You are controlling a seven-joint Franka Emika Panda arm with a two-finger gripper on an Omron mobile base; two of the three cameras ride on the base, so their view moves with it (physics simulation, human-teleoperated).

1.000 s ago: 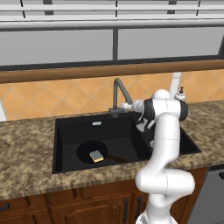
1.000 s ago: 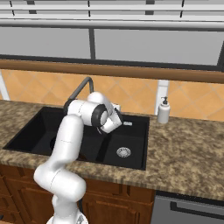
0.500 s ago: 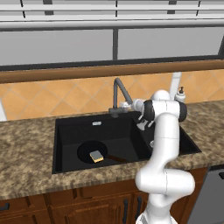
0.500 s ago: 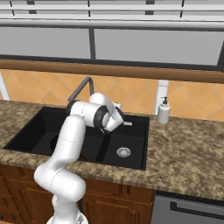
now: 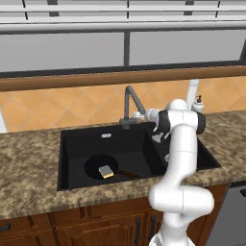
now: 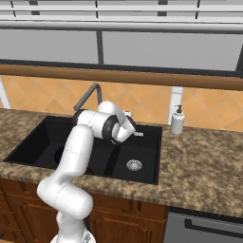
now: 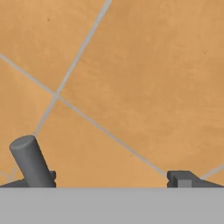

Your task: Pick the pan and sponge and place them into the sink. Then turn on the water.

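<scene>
pan (image 5: 98,166): lower left, in sink (image 5: 77,144), unmoved
sponge (image 5: 106,171): lies in pan
pincer (image 5: 140,116): edged closer to faucet (image 5: 129,103); spread, empty

the arm covers most of the sink's (image 5: 72,144) smaller basin from the left base camera, and from the right it hides the pan (image 6: 60,154) apart from a dark sliver, with the sponge out of sight behind it. the gripper (image 5: 139,115) is too small beside the faucet (image 5: 129,98) to read its jaws, but the hand camera shows its fingertips (image 7: 181,178) wide apart near the bottom edge.
</scene>
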